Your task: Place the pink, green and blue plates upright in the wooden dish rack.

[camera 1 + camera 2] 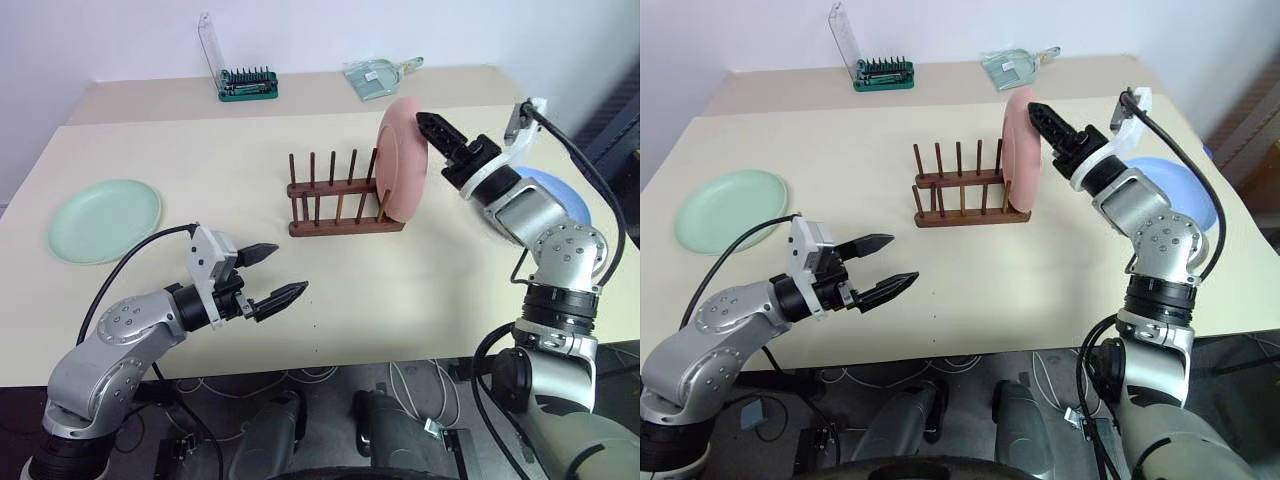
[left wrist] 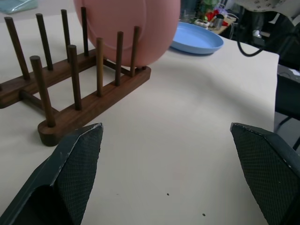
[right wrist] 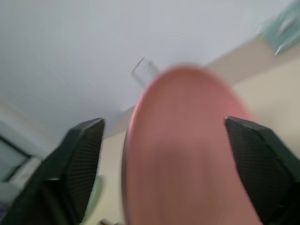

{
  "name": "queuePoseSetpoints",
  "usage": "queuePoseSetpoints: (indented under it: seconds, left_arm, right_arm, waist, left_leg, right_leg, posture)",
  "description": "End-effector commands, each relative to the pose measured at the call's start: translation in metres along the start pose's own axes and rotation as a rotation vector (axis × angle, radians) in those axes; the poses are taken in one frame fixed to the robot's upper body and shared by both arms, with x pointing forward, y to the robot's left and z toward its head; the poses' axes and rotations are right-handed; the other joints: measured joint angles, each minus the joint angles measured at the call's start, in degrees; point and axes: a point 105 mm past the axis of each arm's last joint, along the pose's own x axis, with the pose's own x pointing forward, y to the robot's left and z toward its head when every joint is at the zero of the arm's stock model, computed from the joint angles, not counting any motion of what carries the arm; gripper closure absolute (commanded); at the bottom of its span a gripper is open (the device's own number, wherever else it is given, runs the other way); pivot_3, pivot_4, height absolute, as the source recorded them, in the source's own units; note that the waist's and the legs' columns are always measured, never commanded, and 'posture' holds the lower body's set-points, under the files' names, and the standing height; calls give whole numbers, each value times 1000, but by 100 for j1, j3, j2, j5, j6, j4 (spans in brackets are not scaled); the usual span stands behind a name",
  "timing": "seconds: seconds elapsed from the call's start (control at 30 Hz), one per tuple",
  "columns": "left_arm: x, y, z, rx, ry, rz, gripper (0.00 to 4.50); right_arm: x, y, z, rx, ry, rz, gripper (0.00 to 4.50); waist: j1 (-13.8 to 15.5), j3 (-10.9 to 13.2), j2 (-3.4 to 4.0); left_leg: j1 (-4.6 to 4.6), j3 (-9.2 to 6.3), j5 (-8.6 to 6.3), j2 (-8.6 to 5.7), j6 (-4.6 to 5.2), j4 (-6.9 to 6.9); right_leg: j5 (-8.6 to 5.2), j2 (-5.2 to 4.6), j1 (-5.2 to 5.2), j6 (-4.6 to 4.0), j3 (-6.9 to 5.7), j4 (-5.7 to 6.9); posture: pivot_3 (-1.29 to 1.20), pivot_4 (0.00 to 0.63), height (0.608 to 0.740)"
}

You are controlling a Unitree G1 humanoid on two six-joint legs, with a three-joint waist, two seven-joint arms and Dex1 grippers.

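Jaws of the right gripper (image 3: 164,159) stand spread, one black finger on either side of the salmon-pink round plastic plate (image 1: 404,160) without pinching it, up near the plate's top edge. That plate stands upright on edge in the end slot of the small dark brown wooden dish rack (image 1: 340,205), the slot nearest these jaws, held between thin pegs. Behind the right arm, on the side away from the rack, the light blue round plate (image 1: 1175,190) lies flat on the cream table (image 1: 400,290).

Jaws of the left gripper (image 1: 272,276) are spread wide too and hold nothing; they hover low over bare table, pointing toward the rack, which sits a little way ahead of them with its empty pegs closest. Off to the outer side of the left arm, well apart from these jaws, the pale mint green round plate (image 1: 104,220) lies flat on the table.

Far beyond the rack, at the table's back edge, stand a green-based tool holder with a clear lid (image 1: 240,75) and a clear greenish dustpan-shaped item (image 1: 378,76).
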Motion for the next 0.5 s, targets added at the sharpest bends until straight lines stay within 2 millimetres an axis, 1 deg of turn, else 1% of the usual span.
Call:
queuePoseSetpoints:
  seconds: [0.03,0.07,0.1,0.13,0.17,0.2,0.23,0.3,0.37,0.4,0.43,0.47,0.5]
  left_arm:
    - [-4,9,20,58,-79,60,0]
    - [-7,17,27,53,-120,106,0]
    - [-9,22,32,49,-148,137,0]
    - [-14,35,39,40,-188,210,0]
    - [-17,43,43,32,-214,260,0]
    - [-28,65,48,21,-247,390,0]
    - [-40,87,52,1,-278,528,0]
    - [-60,115,54,-32,-305,725,0]
    - [-69,127,54,-46,-307,816,0]
    - [-82,140,52,-71,-308,919,0]
    - [-104,158,47,-113,-294,1074,0]
    - [-119,169,42,-147,-282,1185,0]
    - [-141,180,36,-198,-279,1326,0]
  right_arm:
    - [-3,21,43,-307,-127,45,523]
    - [-4,28,54,-392,-156,58,523]
    - [-5,32,61,-443,-175,68,523]
    - [-5,45,67,-524,-187,116,523]
    - [-5,54,70,-580,-193,151,523]
    - [-4,76,63,-695,-164,244,523]
    - [-4,95,52,-814,-125,334,523]
    - [-5,115,31,-959,-63,452,523]
    - [-5,121,22,-1014,-40,497,523]
    - [-5,128,8,-1066,-2,554,523]
    - [-4,135,-12,-1123,47,623,523]
    - [-5,140,-26,-1163,81,675,523]
    - [-4,145,-43,-1206,110,732,523]
  waist:
    - [1,1,1]
    - [6,1,1]
    - [14,3,3]
    - [13,3,2]
    - [10,4,3]
    - [4,5,6]
    - [-4,5,7]
    - [-59,3,-1]
    - [-86,2,-4]
    - [-92,3,-6]
    - [-91,3,-6]
    - [-95,5,-11]
    - [-109,6,-14]
  left_leg:
    - [0,2,-1,0,1,0]
    - [-1,4,-1,0,2,1]
    - [-1,4,-2,0,3,1]
    - [-1,5,-2,0,3,2]
    - [-1,5,-2,0,2,3]
    - [-1,5,-2,1,2,2]
    - [-1,7,-2,5,2,2]
    - [1,11,-3,19,1,1]
    - [4,15,-8,29,-5,2]
    - [4,15,-8,29,-5,3]
    - [3,15,-8,28,-5,5]
    - [3,16,-8,23,-5,8]
    - [4,16,-8,23,-5,11]
  right_leg:
    - [0,0,0,1,1,-1]
    - [0,0,0,1,1,-2]
    - [0,0,1,2,1,-2]
    - [0,0,0,2,1,-2]
    - [0,0,0,3,1,-2]
    - [1,1,-1,4,1,-1]
    - [2,2,-1,7,1,-2]
    - [1,10,-4,45,1,1]
    - [1,14,-5,49,-3,4]
    - [1,14,-4,49,-4,4]
    - [3,14,-3,46,-3,3]
    - [7,11,-2,41,-2,3]
    - [7,13,-3,44,-2,4]
  posture:
    - [0,150,740]
    - [0,150,740]
    - [0,150,740]
    - [0,150,740]
    - [0,150,740]
    - [0,150,740]
    - [0,150,740]
    - [0,150,740]
    - [0,150,740]
    - [0,150,740]
    - [0,150,740]
    - [0,150,740]
    - [0,150,740]
